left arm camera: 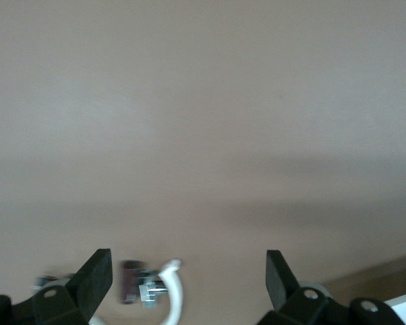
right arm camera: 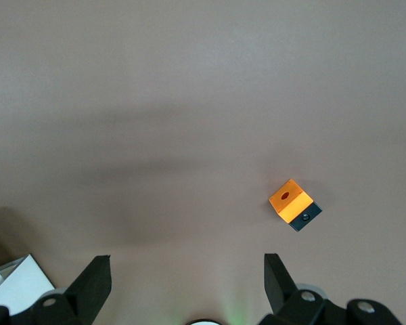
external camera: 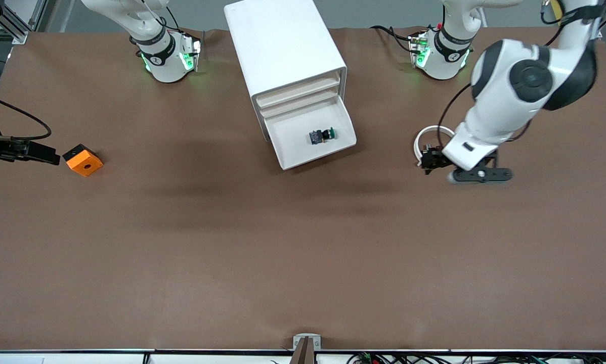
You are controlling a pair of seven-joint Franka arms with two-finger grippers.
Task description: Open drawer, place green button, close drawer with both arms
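The white cabinet (external camera: pixel 283 45) stands at the middle of the table near the robots' bases. Its lowest drawer (external camera: pixel 295 149) is pulled out. The button (external camera: pixel 323 135), green cap and black body, lies inside it. My left gripper (external camera: pixel 431 159) is open and empty, well above the table toward the left arm's end, beside the drawer. In the left wrist view (left arm camera: pixel 187 271) its fingers (left arm camera: pixel 95 277) stand wide apart. My right gripper (external camera: pixel 50 155) is open and empty at the right arm's end; its own view (right arm camera: pixel 187 271) shows bare table between its fingers (right arm camera: pixel 277 274).
A dark brown part with a white arc (external camera: pixel 428 141) lies under the left gripper and shows in the left wrist view (left arm camera: pixel 152 288). An orange cube with a hole (external camera: pixel 83 160) sits just beside the right gripper and shows in the right wrist view (right arm camera: pixel 294 203).
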